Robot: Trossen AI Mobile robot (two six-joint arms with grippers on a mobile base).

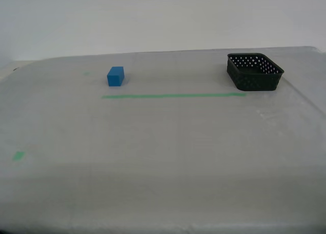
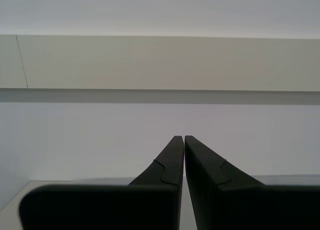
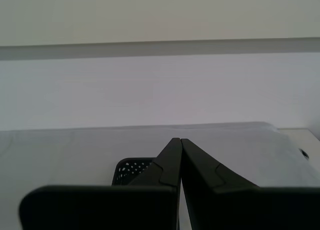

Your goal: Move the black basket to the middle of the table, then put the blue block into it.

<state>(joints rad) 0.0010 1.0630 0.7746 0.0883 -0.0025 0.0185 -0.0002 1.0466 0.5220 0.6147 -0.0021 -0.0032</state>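
Note:
The black basket (image 1: 254,71) stands on the table (image 1: 163,163) toward the exterior view's far right, beyond the end of a green tape line. The blue block (image 1: 115,76) rests toward the exterior view's far left, just beyond that line. No arm shows in the exterior view. My first gripper (image 3: 177,140) is shut with nothing in it, raised and looking across the table, and part of the black basket (image 3: 131,170) peeks out behind its fingers. My second gripper (image 2: 180,137) is shut and empty too, facing a pale wall.
A long green tape line (image 1: 173,95) runs across the table between block and basket. A small green tape bit (image 1: 18,155) lies near the exterior view's left edge. A crease in the table's cover slants down the exterior view's right side, close to the basket.

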